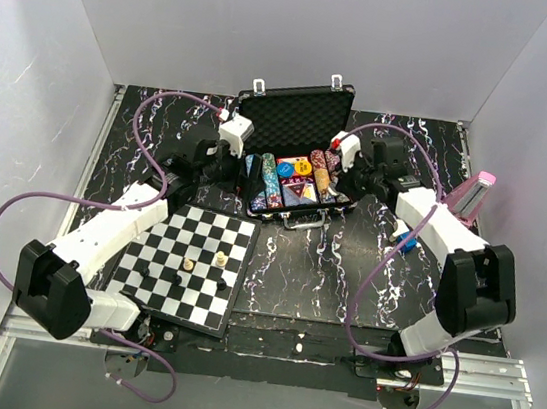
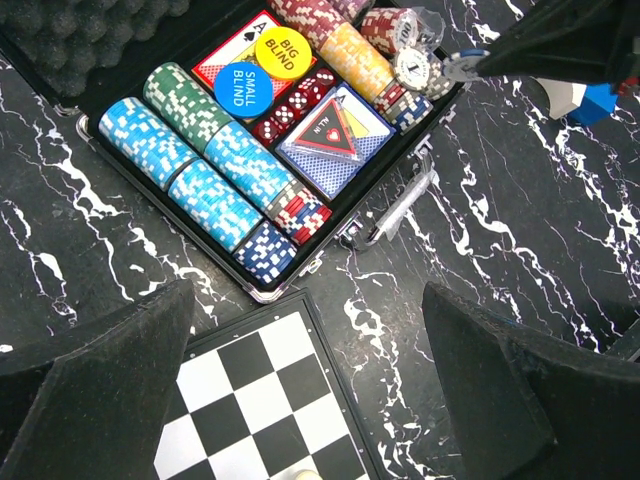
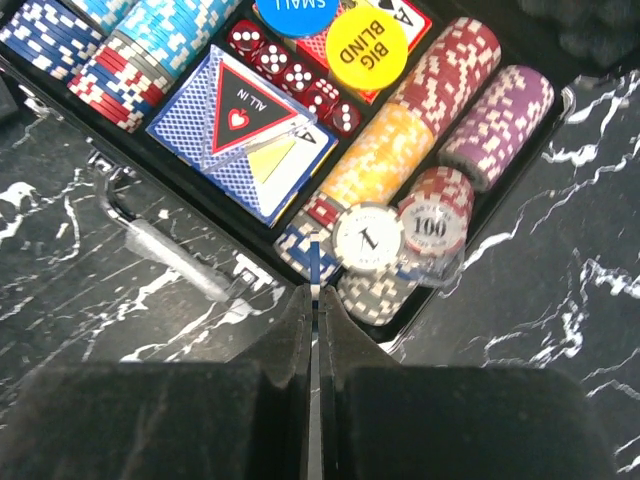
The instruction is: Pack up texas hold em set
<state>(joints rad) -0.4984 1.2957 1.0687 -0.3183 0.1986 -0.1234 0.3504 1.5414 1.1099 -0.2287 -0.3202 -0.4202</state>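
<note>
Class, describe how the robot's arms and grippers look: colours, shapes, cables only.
Both the left arm and right arm have white links with boxy black joint housings. A purple cable loops along each. The left gripper and right gripper have black, wedge-shaped, matte fingers.

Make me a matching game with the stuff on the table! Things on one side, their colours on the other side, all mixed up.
Things:
1. Big Blind button
2. Small Blind button
3. dice
4. chessboard

Colours:
A. red
B. black and white
C. yellow
D. blue

Right pairs: 1-C, 2-D, 3-A, 4-B.
</note>
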